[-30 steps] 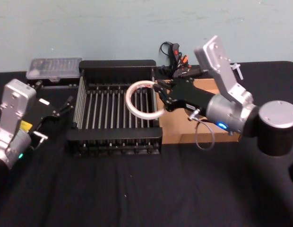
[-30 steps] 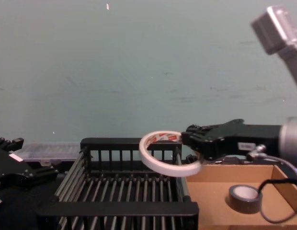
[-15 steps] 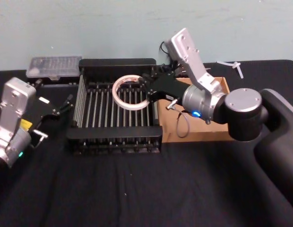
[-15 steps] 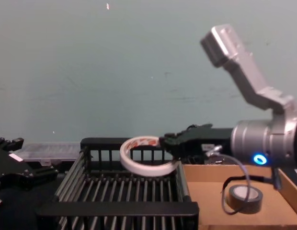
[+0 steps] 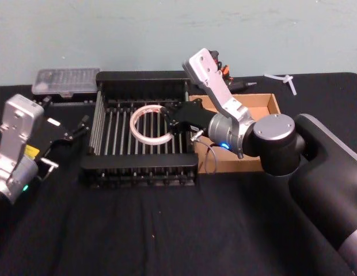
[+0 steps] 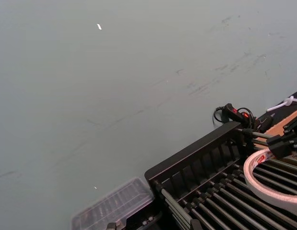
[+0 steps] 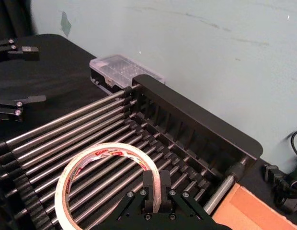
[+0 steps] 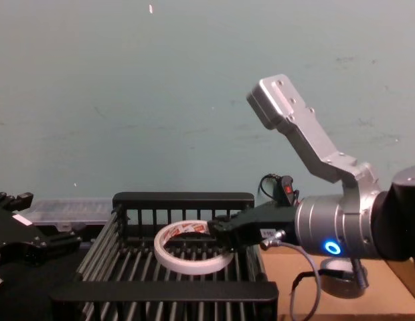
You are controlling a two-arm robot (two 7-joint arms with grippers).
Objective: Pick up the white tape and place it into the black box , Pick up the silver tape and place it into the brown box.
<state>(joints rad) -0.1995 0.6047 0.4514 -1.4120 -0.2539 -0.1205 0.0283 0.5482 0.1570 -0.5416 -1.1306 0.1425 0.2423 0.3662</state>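
Right claw (image 5: 174, 119) clamped on flat white tape (image 5: 148, 124) ring's 3 o'clock edge, held inside slatted black box (image 5: 103, 167) above metal bars. Left claw (image 5: 80, 127) fingers apart, parked at 9 o'clock on dark surface (image 5: 167, 230).

Head view high, looking down, chest view low and level, both sharing the black box (image 5: 143, 135).

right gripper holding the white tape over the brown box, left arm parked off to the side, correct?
Not quite. The right gripper holds the white tape over the black box, not the brown box; the head view shows the roll above the crate's slatted floor. The left gripper does sit parked at the left of the table.
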